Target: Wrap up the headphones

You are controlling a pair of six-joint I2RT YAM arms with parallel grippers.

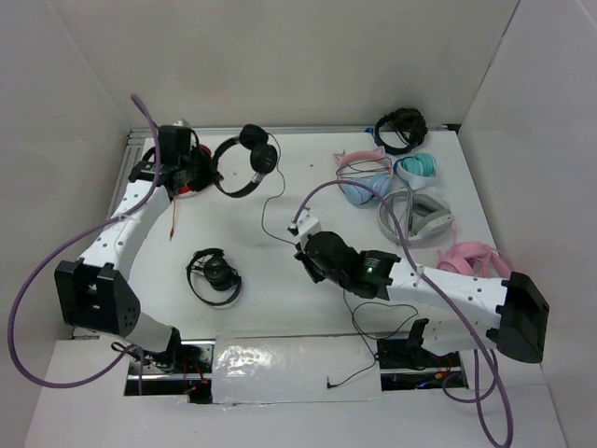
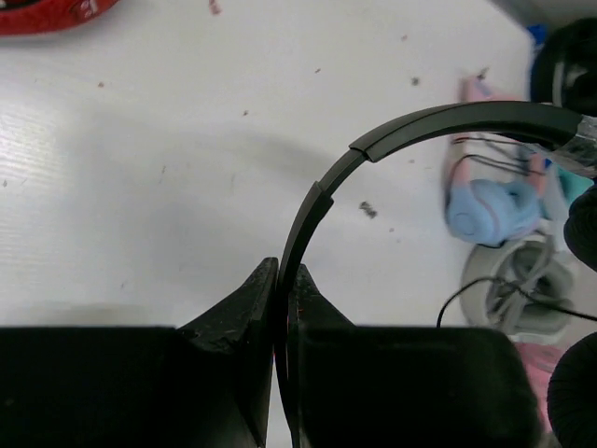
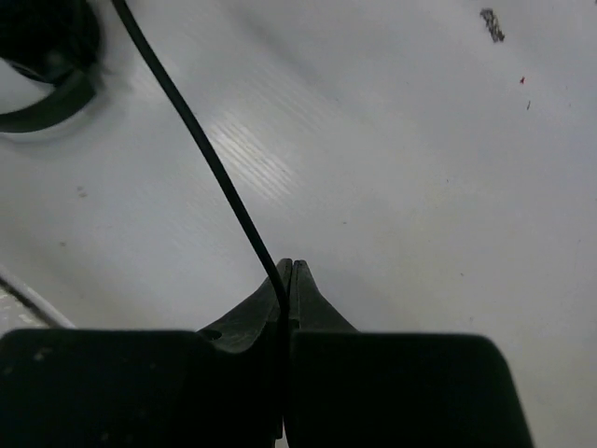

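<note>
At the far left of the table (image 1: 261, 308), the one wired pair of black headphones (image 1: 264, 159) was clamped by its headband in the closed left gripper (image 2: 284, 271), while its single cable (image 3: 201, 149) was pinched mid-table in the clenched right gripper (image 3: 287, 266), with one compact black pair (image 1: 215, 275) lying nearer.

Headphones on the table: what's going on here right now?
Both arms are on the black headphones at the far left of the table. The left gripper is shut on their headband, and the right gripper is shut on the thin cable mid-table. The cable's slack trails on to the near edge, where the jack lies. No cable looks wound around the headphones yet.
</note>
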